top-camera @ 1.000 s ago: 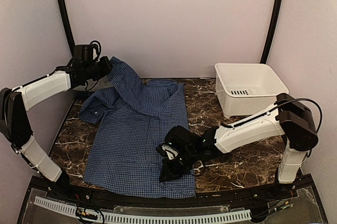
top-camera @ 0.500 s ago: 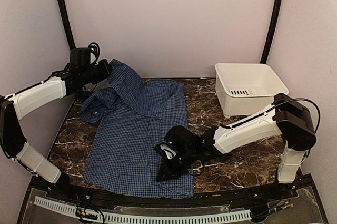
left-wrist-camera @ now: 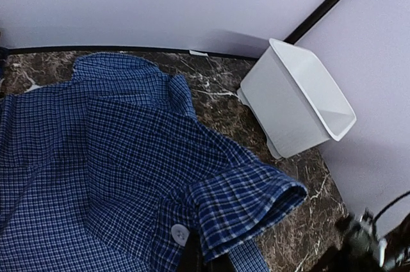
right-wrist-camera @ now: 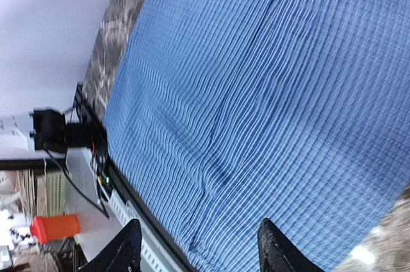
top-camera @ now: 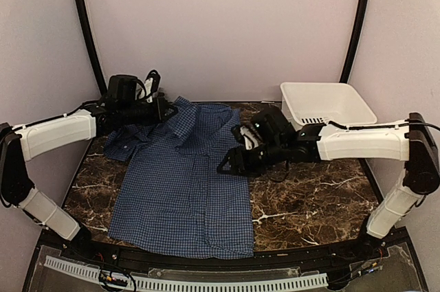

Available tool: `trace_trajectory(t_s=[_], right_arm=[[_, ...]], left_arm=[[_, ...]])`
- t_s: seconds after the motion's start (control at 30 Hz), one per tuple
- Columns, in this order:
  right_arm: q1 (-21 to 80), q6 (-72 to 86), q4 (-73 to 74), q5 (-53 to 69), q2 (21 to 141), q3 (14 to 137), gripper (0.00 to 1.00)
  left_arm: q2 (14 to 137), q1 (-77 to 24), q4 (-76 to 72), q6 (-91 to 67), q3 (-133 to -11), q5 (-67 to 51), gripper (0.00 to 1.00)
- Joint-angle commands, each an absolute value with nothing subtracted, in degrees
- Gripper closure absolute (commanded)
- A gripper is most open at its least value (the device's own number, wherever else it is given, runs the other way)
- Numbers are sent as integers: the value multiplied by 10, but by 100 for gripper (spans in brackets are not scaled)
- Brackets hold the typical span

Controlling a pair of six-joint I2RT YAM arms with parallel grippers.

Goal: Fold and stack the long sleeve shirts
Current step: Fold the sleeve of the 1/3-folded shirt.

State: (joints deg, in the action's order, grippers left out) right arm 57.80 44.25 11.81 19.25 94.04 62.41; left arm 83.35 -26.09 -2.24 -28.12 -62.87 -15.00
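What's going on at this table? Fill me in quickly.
A blue checked shirt lies spread on the table. The left fingers are shut on its sleeve cuff, holding it over the shirt's collar end. The right fingers stand open above the shirt's right edge, holding nothing. A white tub sits at the far right.

— The overhead one?
— High at the near edge, looking down over the dark marbled table [top-camera: 309, 203].
— The wrists?
— Left skims the blue checked cloth shirt [left-wrist-camera: 96, 157] toward the white plastic tub [left-wrist-camera: 285, 109] at frame right. Right sits close above that shirt; all three share it.
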Motion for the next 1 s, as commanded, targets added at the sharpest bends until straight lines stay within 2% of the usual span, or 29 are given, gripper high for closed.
trace_trajectory(t_s=[0.0, 0.17, 0.37, 0.97], right_arm=[[479, 395, 161, 89, 886, 658, 40], [416, 351, 185, 60, 919, 737, 39], [396, 318, 196, 77, 976, 791, 40], [396, 329, 168, 92, 940, 679, 41]], left_arm=[[821, -292, 11, -252, -614, -214, 100], [820, -327, 39, -247, -589, -246, 100], [848, -395, 110, -211, -601, -266, 100], [997, -533, 173, -197, -685, -262, 99]])
